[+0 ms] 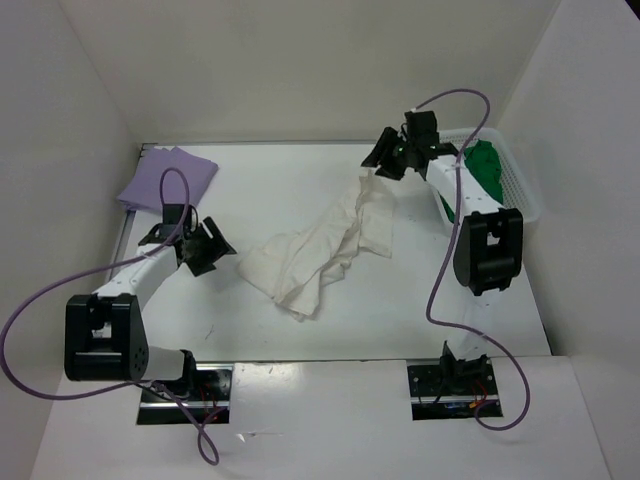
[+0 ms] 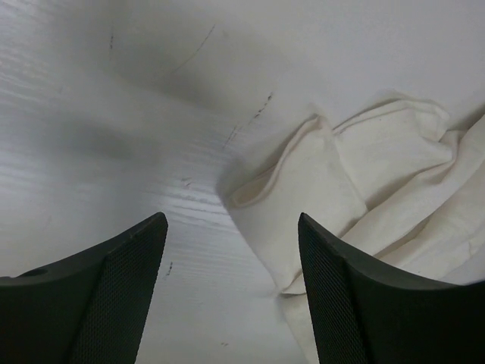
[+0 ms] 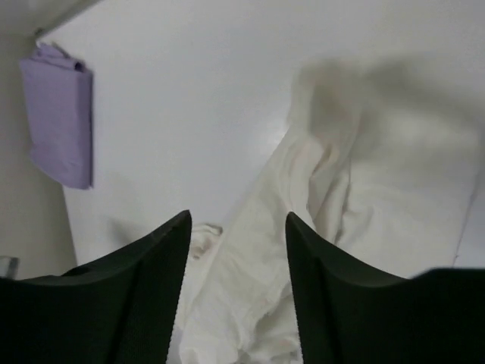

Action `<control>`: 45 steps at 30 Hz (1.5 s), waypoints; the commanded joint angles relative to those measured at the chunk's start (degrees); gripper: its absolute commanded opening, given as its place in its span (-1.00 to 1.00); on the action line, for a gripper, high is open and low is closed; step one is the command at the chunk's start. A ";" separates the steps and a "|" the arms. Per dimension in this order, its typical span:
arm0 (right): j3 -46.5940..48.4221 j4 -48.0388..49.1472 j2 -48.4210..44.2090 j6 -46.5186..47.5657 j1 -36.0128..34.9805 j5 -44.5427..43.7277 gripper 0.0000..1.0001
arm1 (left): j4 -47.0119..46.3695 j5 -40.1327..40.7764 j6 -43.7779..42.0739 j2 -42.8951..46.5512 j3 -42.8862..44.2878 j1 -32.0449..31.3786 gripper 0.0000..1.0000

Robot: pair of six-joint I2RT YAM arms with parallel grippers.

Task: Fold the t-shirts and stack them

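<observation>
Axis of cream t-shirt runs diagonal — far end at right hand, near end beside left hand. Both spread, empty.

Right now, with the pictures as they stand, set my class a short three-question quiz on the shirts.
1. True or false: the purple shirt lies folded at the far left corner of the table.
2. Where is the green shirt? A: under the purple one; B: in the basket; C: spread flat near the arms.
3. Fill in: the crumpled shirt in the middle is ____ in colour.
Key: 1 true; 2 B; 3 cream.
</observation>
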State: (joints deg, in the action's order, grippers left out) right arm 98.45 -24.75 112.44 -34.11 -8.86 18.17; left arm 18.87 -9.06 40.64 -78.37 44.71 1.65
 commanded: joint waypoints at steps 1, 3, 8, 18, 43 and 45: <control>-7.02 -6.54 -9.57 3.26 -6.85 -4.73 0.21 | 1.69 3.35 0.39 2.87 -1.63 -0.24 0.55; -15.99 -4.60 -12.59 1.34 -9.49 -3.06 0.28 | -0.05 0.73 1.10 1.91 -3.91 -0.24 0.57; -27.08 -4.60 -16.64 -1.66 -19.42 2.29 -0.02 | -2.96 -2.01 1.72 -3.36 -2.97 -1.56 0.57; -31.66 -2.68 -17.61 -8.95 -31.82 5.91 0.25 | -2.97 4.75 1.46 -4.77 5.13 -7.44 0.57; -24.10 3.84 -4.51 -15.29 -40.80 5.29 0.14 | -2.97 15.12 -2.94 -17.24 14.27 -13.78 0.52; -23.57 3.84 -3.90 -15.29 -40.80 4.68 0.09 | -2.35 16.00 -3.47 -18.13 14.79 -14.39 0.52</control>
State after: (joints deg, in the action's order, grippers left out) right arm 72.20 -23.16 107.46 -48.62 -48.99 24.21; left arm 16.29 4.34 39.09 -94.89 57.63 -11.79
